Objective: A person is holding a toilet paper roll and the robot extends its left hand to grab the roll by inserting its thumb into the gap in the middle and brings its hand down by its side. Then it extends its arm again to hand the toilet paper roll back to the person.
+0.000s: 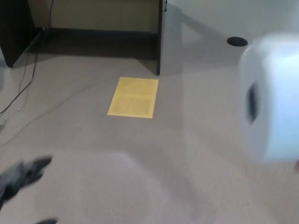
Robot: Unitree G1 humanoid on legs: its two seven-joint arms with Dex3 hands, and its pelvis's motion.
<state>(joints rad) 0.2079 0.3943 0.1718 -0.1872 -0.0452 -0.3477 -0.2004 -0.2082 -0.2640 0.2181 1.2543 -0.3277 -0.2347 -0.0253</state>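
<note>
Seen from the robot's head camera, looking down at a grey carpeted floor (140,163).

At the right edge of the picture, a large white toilet paper roll (273,98) hangs in the air, blurred. Its flat end faces left, and the dark hole in its middle shows as a tall oval. The roll runs off the right edge, so whatever holds it is hidden, apart from a tiny reddish speck at the edge just below the roll that is too small to identify.

At the bottom left corner, the robot's left hand (21,175) enters the picture, dark and blurred. Two fingers (39,163) point up and to the right, toward the middle of the floor, and a separate dark tip shows at the very bottom edge below them. The fingers are spread apart and hold nothing. The hand and the roll are well apart, on opposite sides of the picture. The robot's right hand does not show.

On the floor, a yellow rectangular sheet (133,97) lies flat near the middle, upper part. Behind it stands dark furniture (160,37) with an upright panel and a shadowed gap beneath. Thin cables (28,79) trail across the carpet at the left. A small dark round disc (237,41) sits on the floor at the upper right, just above the roll.
</note>
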